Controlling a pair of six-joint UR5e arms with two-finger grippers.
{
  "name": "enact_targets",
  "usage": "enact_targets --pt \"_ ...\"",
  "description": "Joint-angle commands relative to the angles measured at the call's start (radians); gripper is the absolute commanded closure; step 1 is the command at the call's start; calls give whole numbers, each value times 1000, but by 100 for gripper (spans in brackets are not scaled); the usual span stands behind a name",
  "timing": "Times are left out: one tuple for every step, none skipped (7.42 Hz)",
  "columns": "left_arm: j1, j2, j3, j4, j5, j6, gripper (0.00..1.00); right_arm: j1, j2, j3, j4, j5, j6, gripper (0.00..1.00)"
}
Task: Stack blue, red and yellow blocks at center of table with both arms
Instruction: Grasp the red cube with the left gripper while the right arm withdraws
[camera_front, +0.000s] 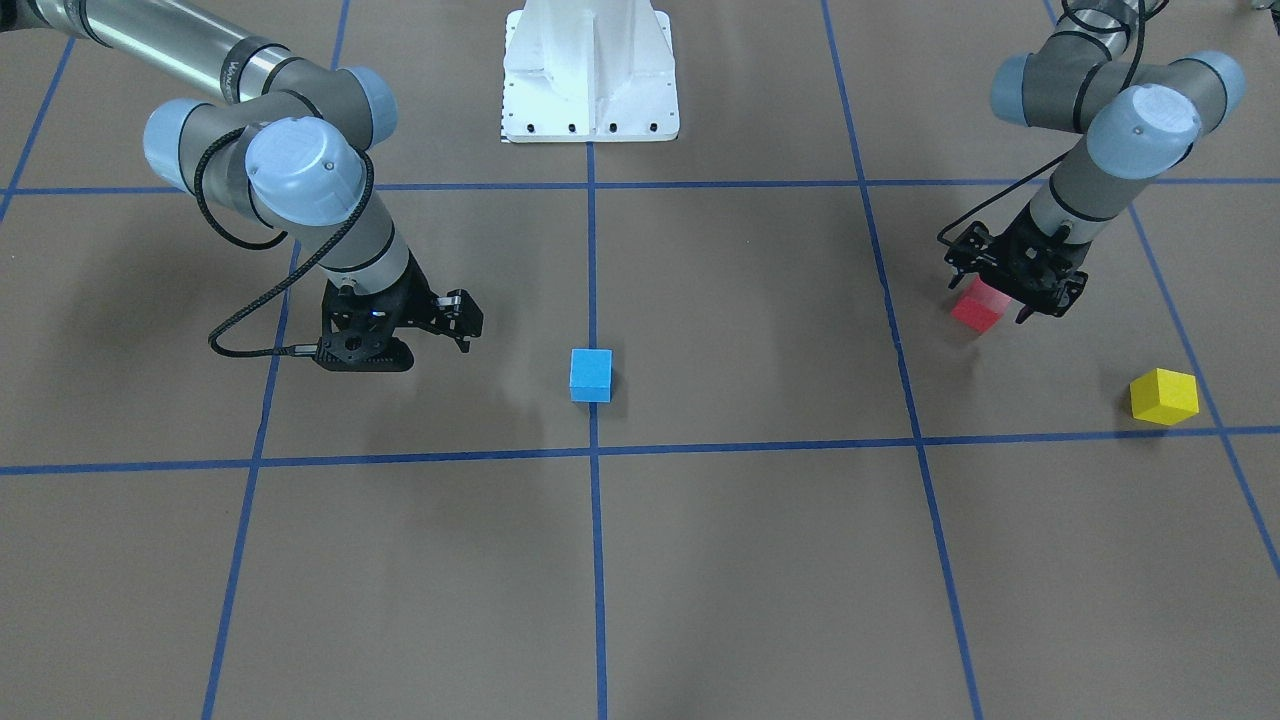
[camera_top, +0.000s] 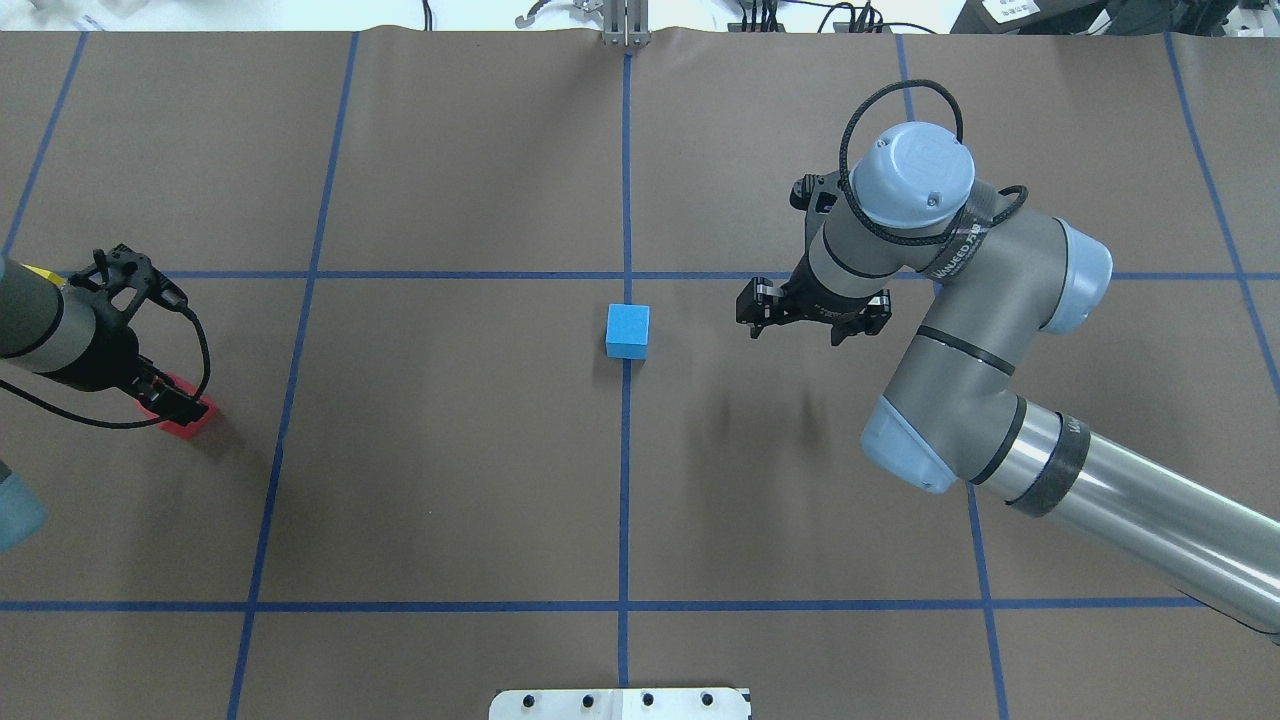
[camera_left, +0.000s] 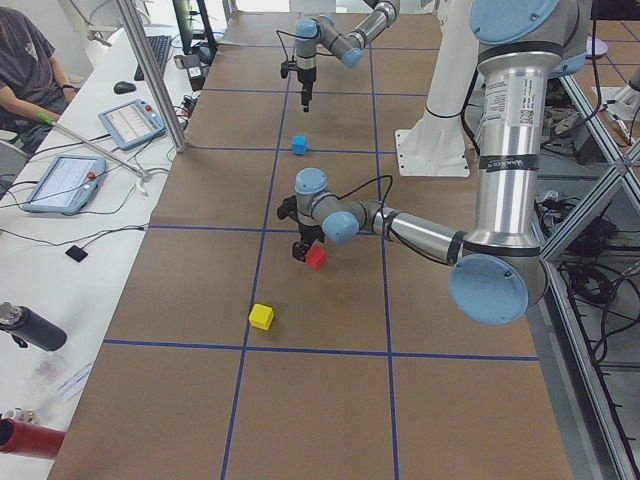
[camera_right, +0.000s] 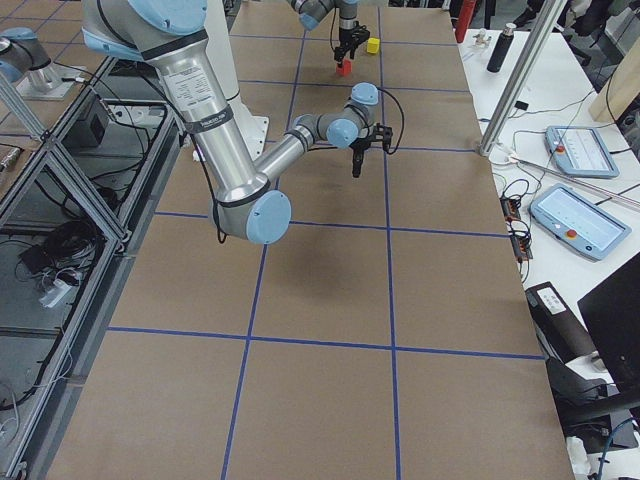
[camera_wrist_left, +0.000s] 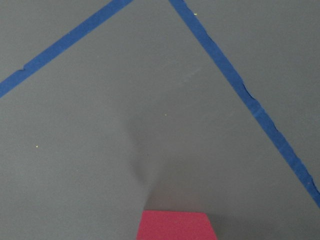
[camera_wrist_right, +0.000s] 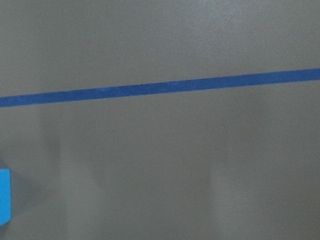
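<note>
Red block (camera_wrist_left: 176, 226) shows only as a strip at the bottom edge of the left wrist view, right under the camera. The left gripper (camera_front: 1003, 299) stands over it with its jaws spread wide. The block sits low between them, toward one side, and no finger visibly presses on it. Just outward, toward the operators' side, the yellow block (camera_front: 1163, 396) rests alone, near the red one but apart from it.

The right gripper (camera_top: 808, 322) hangs above the table (camera_front: 750, 560) with its jaws also wide apart and nothing between them. The blue block (camera_top: 628, 331) lies beside it toward the middle, not touching. It sits on the centre tape line (camera_front: 597, 560), just on the robot's side of a crossing line, and is well apart from the red and yellow blocks. A black cable (camera_top: 900, 100) loops over the right wrist.

The white robot base (camera_front: 590, 70) stands at the table's edge on that same centre line. Along the operators' bench are two tablets (camera_left: 65, 182), a dark bottle (camera_left: 30, 328) and a seated person (camera_left: 25, 60).

White lettering on the band (camera_top: 955, 250) round the right forearm is too blurred to read. So is the small-print label (camera_left: 523, 110) on the left arm's upright tube.
</note>
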Motion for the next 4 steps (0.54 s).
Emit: enact_targets --pt "3 1 13 -1 -1 0 0 -1 -1 -1 0 0 1 0" --pt "6 -2 18 -1 -1 0 0 -1 0 -1 1 0 1 0" --pt "12 -2 21 -1 -1 0 0 -1 0 -1 0 0 1 0" --pt "15 -4 27 -1 -1 -2 0 -1 0 0 0 0 1 0"
